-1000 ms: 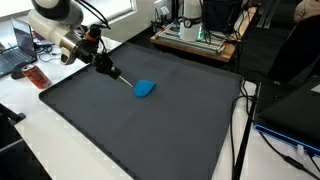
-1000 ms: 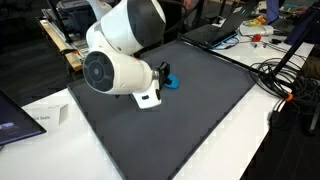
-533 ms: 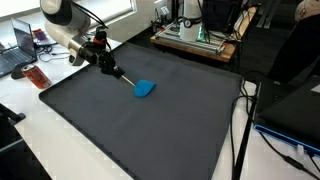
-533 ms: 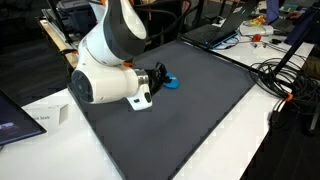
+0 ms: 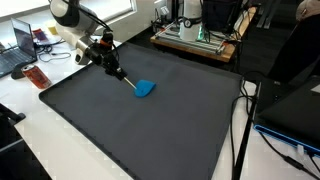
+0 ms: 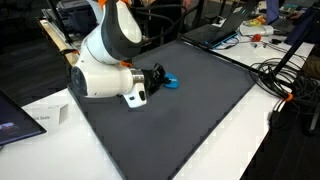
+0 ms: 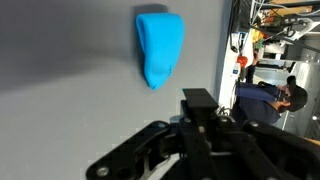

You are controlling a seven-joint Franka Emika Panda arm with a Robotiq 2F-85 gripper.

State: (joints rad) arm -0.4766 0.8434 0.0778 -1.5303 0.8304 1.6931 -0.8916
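Note:
A small blue soft object [image 5: 146,88] lies on the dark grey mat [image 5: 150,130]. It also shows in an exterior view [image 6: 173,81] and at the top of the wrist view [image 7: 160,45]. My gripper [image 5: 119,73] hovers just beside it, a little above the mat, and is apart from it. The black fingers [image 7: 200,103] stand closed on a thin light stick. In an exterior view the gripper [image 6: 160,76] is partly hidden behind the arm's white wrist body [image 6: 100,80].
A red can [image 5: 37,77] and a laptop [image 5: 18,50] lie on the white table beside the mat. Equipment on a wooden bench [image 5: 200,35] stands behind the mat. Cables [image 6: 280,75] run along the table's right side.
The arm has come down a little. The gripper stays closed on the stick close by the blue object, which has not moved.

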